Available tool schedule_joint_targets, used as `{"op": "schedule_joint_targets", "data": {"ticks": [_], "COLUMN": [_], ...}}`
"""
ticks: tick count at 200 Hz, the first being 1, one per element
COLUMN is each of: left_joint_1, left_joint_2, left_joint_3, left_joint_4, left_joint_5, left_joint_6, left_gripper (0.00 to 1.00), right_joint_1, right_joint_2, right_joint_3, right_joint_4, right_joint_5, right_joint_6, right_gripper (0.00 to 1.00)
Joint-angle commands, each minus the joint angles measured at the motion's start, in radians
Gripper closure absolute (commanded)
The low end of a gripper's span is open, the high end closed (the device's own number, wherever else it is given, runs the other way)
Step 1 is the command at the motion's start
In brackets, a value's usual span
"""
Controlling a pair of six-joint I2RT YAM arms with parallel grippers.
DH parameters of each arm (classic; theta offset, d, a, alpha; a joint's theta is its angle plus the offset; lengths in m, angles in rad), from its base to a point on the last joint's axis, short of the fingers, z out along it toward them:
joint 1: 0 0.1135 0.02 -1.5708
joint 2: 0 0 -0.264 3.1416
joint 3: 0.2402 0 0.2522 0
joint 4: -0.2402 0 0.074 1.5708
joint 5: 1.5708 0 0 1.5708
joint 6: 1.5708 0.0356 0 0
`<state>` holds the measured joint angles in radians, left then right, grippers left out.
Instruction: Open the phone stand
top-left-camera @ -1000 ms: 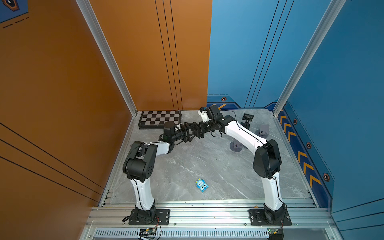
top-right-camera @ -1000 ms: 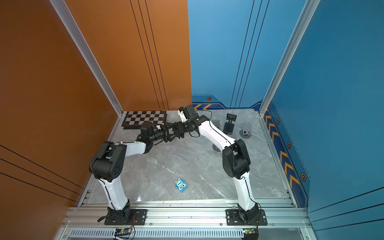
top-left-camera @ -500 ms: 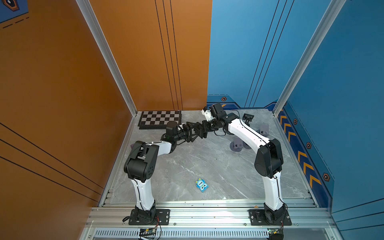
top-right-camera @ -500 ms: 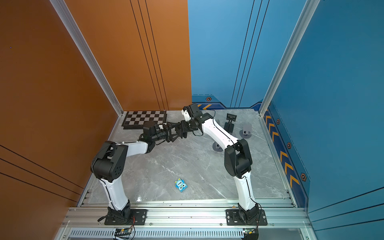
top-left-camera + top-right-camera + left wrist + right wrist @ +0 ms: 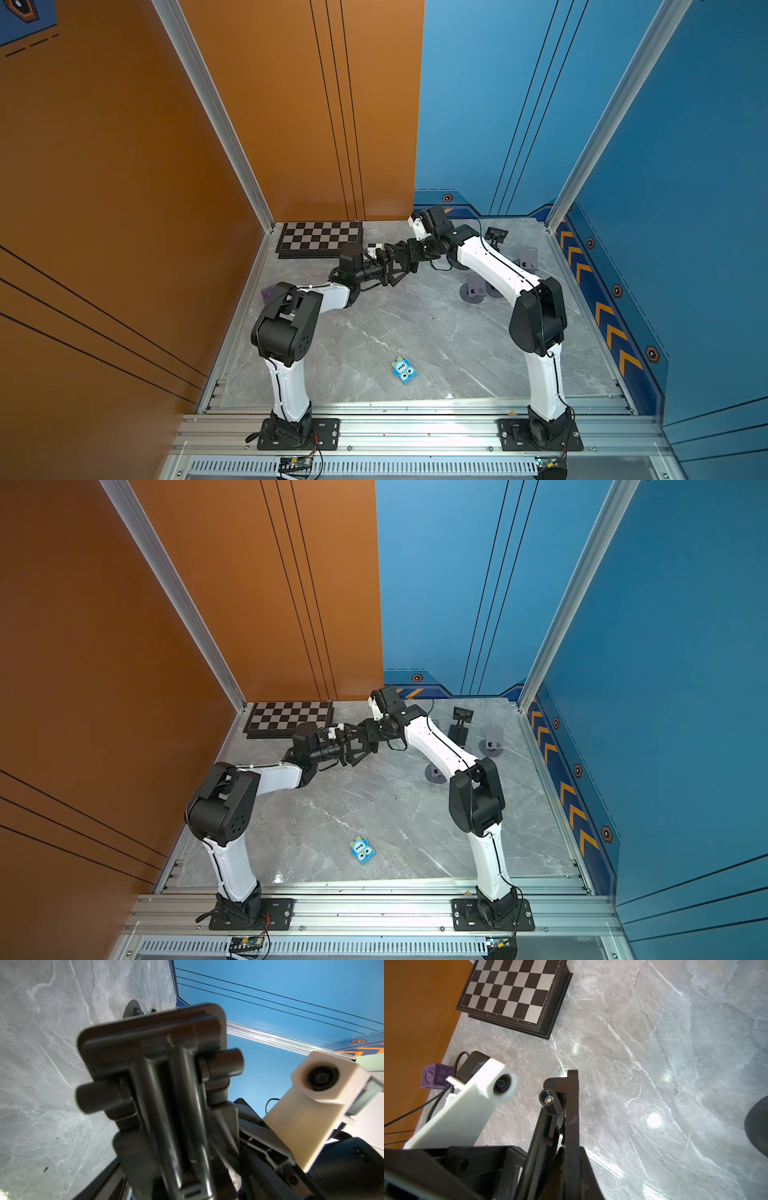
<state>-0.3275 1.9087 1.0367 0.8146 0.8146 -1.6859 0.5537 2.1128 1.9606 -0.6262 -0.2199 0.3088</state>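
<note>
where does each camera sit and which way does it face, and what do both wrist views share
Top views: high over the front rail, looking down and back; left arm and right arm whole.
Left wrist: on the left arm, facing the blue wall; the phone stand fills it, own body unclear.
Right wrist: on the right arm, facing table and chessboard; right gripper shut on the stand.
Shared: both wrist views show the stand and the opposite camera.

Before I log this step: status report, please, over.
Right pincer shut on phone stand, held off the table. Left pincer at stand, grip unclear. Chessboard beyond, apart.
</note>
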Motion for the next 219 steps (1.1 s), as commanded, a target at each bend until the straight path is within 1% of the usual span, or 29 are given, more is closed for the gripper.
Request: {"op": "schedule_joint_targets", "data": {"ticks": [1,27,29,31,45,92,135,155,206,209,219], "left_joint_1": [0.002,0.005,0.005,0.005,0.005,0.008,0.005,0.005,0.008,0.008,0.008], "left_joint_2": [-0.041,-0.07,-0.073,-0.075,-0.084,-0.078,-0.068,-0.074,-0.08,-0.08,-0.082], "left_joint_3": [0.038,0.045,0.046,0.048,0.059,0.063,0.052,0.03,0.0,0.0,0.0], "left_joint_4": [0.033,-0.067,-0.074,-0.083,-0.124,-0.138,-0.138,-0.138,-0.139,-0.139,-0.139], "left_joint_5": [0.037,0.041,0.041,0.041,0.048,0.055,0.06,0.057,0.055,0.055,0.054], "left_joint_6": [0.043,0.108,0.114,0.119,0.145,0.144,0.144,0.146,0.143,0.141,0.142], "left_gripper": [0.18,0.15,0.11,0.09,0.08,0.13,0.13,0.11,0.12,0.17,0.19], "right_joint_1": [0.011,0.002,0.003,0.002,0.0,0.002,0.011,0.008,0.002,0.0,0.0], "right_joint_2": [-0.033,-0.033,-0.032,-0.054,-0.073,-0.085,-0.08,-0.08,-0.08,-0.079,-0.079], "right_joint_3": [0.015,0.012,0.011,0.01,0.0,-0.022,-0.014,-0.006,0.015,0.017,0.02], "right_joint_4": [-0.073,-0.09,-0.091,-0.091,-0.095,-0.094,-0.093,-0.09,-0.089,-0.089,-0.089], "right_joint_5": [0.058,0.071,0.073,0.074,0.086,0.09,0.091,0.09,0.089,0.088,0.084], "right_joint_6": [-0.063,-0.116,-0.118,-0.123,-0.142,-0.155,-0.146,-0.141,-0.125,-0.125,-0.125], "right_gripper": [1.0,1.0,1.0,1.0,1.0,1.0,1.0,1.0,1.0,1.0,1.0]}}
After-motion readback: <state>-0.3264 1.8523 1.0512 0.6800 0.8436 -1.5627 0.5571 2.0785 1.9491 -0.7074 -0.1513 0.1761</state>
